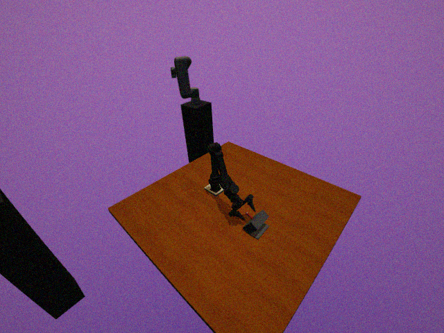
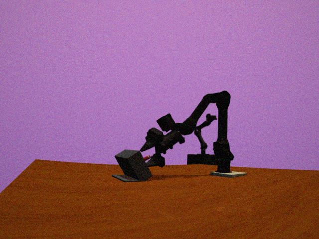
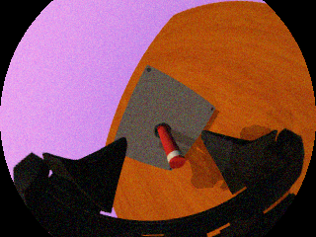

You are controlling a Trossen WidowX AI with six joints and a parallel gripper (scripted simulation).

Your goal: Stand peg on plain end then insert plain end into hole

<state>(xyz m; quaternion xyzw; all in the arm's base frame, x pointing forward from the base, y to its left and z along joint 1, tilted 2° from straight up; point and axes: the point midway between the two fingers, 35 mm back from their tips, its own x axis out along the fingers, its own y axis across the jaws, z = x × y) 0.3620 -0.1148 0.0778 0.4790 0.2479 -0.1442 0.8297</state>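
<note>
The red peg (image 1: 249,215) (image 2: 147,157) (image 3: 168,143) has its plain end in the hole of the sloped panel (image 1: 259,219) (image 2: 133,164) (image 3: 143,109). Its white-banded end sticks out of the face toward the arm. How deep its hidden end sits cannot be seen. My gripper (image 1: 250,214) (image 2: 144,158) (image 3: 165,138) is wide open, with one finger on each side of the peg and neither touching it. In the wrist view some of the dark hole shows around the peg.
The panel's flat base (image 1: 263,231) (image 2: 123,178) rests on the wooden table (image 1: 200,250) (image 2: 180,205) (image 3: 237,59). The arm's pale base plate (image 1: 214,191) (image 2: 229,174) lies behind the gripper. A second arm (image 1: 183,78) (image 2: 201,133) stands on a dark pedestal (image 1: 197,125) in the background.
</note>
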